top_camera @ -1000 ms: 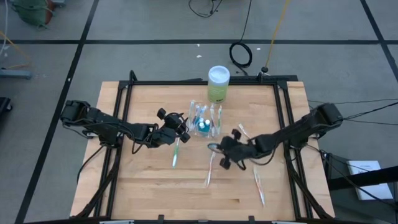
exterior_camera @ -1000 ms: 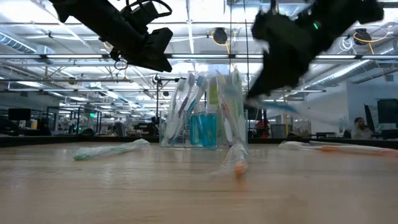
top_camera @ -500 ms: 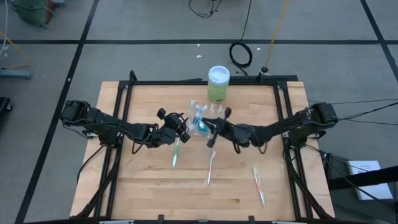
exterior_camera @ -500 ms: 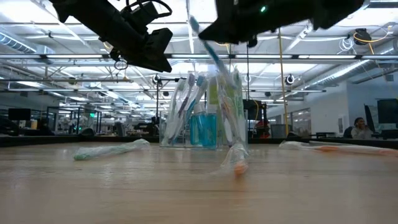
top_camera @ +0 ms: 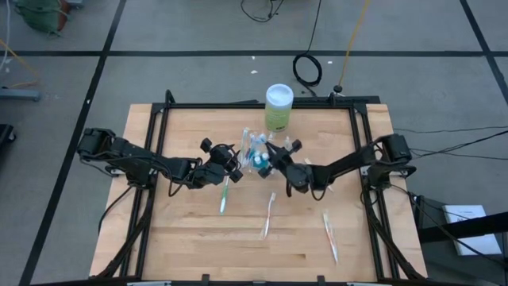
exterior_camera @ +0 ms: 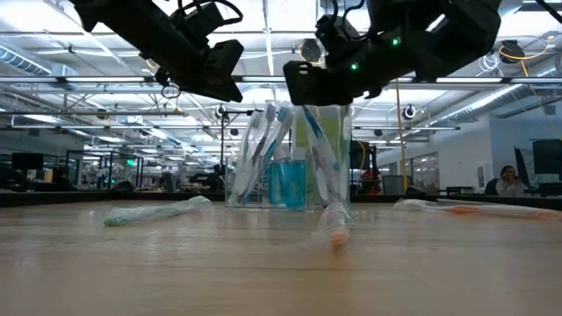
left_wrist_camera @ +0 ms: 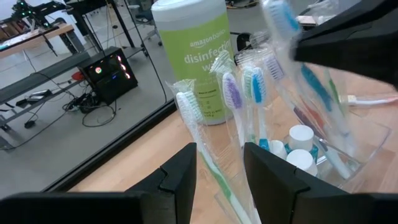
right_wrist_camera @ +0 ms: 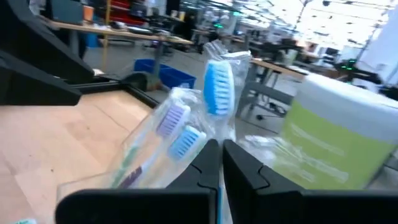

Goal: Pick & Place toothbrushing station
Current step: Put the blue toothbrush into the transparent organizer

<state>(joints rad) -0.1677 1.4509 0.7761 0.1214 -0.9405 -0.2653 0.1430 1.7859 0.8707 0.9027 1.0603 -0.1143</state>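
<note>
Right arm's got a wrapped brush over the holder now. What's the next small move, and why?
Probably lower it straight down. The right pincer is shut on a wrapped toothbrush, upright above the clear holder, not yet seated. The left pincer waits beside it, empty.

The small see-through clear plastic toothbrush holder (top_camera: pixel 260 152) is parked upright near the table's back-middle, just in front of the green canister (top_camera: pixel 279 107). It's stuffed with wrapped toothbrushes (exterior_camera: pixel 263 145) standing on end, and a blue bottle (exterior_camera: pixel 288 182) is tucked inside too.
</note>
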